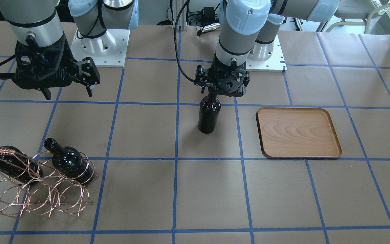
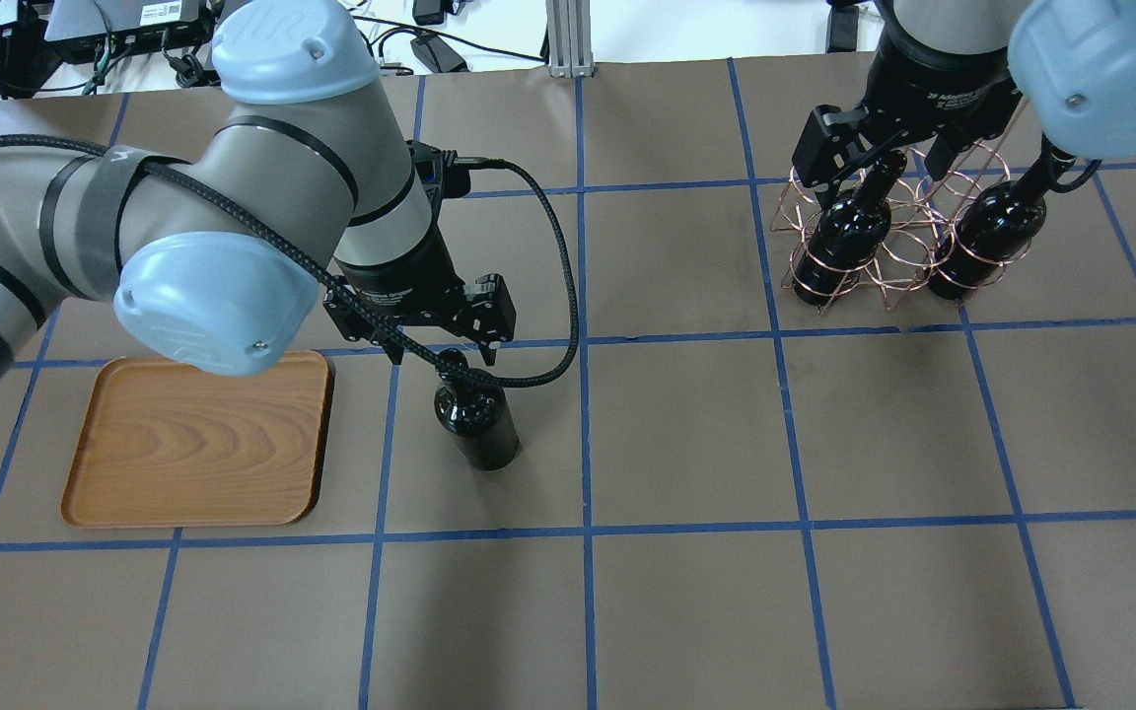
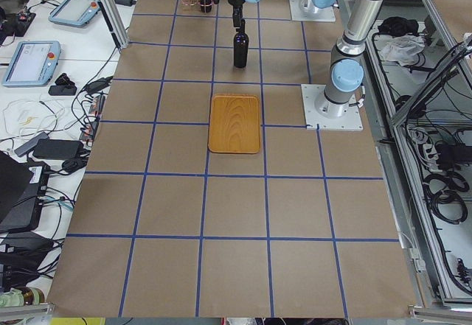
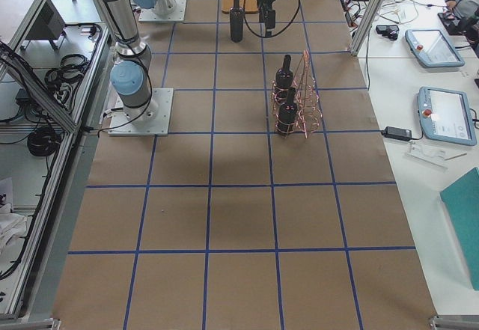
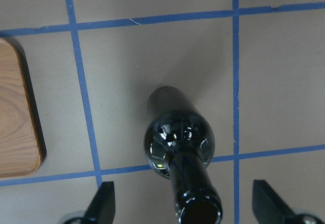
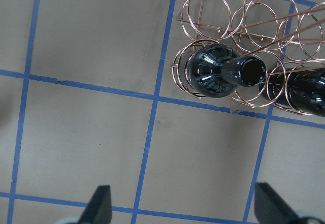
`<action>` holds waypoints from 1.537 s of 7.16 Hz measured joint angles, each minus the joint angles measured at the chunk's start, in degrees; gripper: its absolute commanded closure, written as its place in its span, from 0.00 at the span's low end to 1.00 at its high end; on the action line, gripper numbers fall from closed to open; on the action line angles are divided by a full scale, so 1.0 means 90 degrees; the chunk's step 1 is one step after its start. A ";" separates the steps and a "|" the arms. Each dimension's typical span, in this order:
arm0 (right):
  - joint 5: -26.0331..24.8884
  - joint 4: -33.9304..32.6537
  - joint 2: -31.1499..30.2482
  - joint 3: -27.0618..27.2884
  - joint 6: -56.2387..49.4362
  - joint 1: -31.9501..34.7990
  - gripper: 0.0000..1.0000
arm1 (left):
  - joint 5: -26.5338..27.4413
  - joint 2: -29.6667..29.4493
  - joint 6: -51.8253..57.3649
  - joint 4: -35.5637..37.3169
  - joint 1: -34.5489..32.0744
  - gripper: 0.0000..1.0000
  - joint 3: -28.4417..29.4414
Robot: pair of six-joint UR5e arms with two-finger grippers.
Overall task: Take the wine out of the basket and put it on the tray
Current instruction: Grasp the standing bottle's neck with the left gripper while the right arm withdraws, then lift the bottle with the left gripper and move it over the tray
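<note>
One wine bottle [image 1: 209, 115] stands upright on the table paper, a little way from the wooden tray [image 1: 298, 132], which holds nothing. My left gripper [image 1: 222, 84] hangs right over the bottle's neck. In the left wrist view the gripper [image 5: 182, 183] is open, its fingers [image 5: 104, 203] wide apart on either side of the bottle mouth [image 5: 200, 211] and not touching it. Two more bottles [image 1: 68, 162] stand in the copper wire basket [image 1: 39, 189]. My right gripper [image 6: 181, 186] is open and empty, raised above the table beside the basket [image 6: 244, 31].
Brown paper with blue tape grid lines covers the table. The two arm bases [image 1: 100, 44] are bolted on at the robot's edge. A black cable [image 2: 538, 286] loops from the left wrist close to the standing bottle [image 2: 477, 424].
</note>
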 measured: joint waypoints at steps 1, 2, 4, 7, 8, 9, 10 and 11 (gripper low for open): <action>0.0145 -0.0007 -0.0004 -0.0001 0.0005 0.0004 0.00 | -0.0003 -0.0033 0.0054 0.0002 -0.0001 0.24 -0.0021; 0.0327 -0.0010 -0.0015 -0.0006 0.0026 0.0011 0.00 | -0.0003 -0.0054 0.0086 0.0000 -0.0001 0.25 -0.0052; 0.0507 -0.0006 -0.0020 -0.0008 0.0027 0.0023 0.00 | -0.0004 -0.0069 0.0100 -0.0005 -0.0001 0.50 -0.0112; 0.0238 -0.0008 -0.0025 -0.0011 -0.0009 0.0027 0.00 | -0.0032 -0.0071 0.0101 -0.0015 -0.0011 1.00 -0.0140; 0.0217 -0.0019 -0.0025 -0.0012 0.0006 0.0027 0.00 | -0.0040 -0.0069 0.0103 -0.0060 -0.0026 1.00 -0.0138; 0.0218 -0.0024 -0.0025 -0.0016 0.0012 0.0027 0.00 | -0.0043 -0.0070 0.0104 -0.0089 -0.0048 1.00 -0.0133; 0.0215 -0.0024 -0.0029 -0.0029 0.0015 0.0027 0.00 | -0.0024 -0.0068 0.0104 -0.0122 -0.0061 1.00 -0.0105; 0.0205 -0.0022 -0.0032 -0.0043 0.0020 0.0022 0.00 | 0.0017 -0.0018 0.0107 -0.0192 -0.0037 1.00 -0.0029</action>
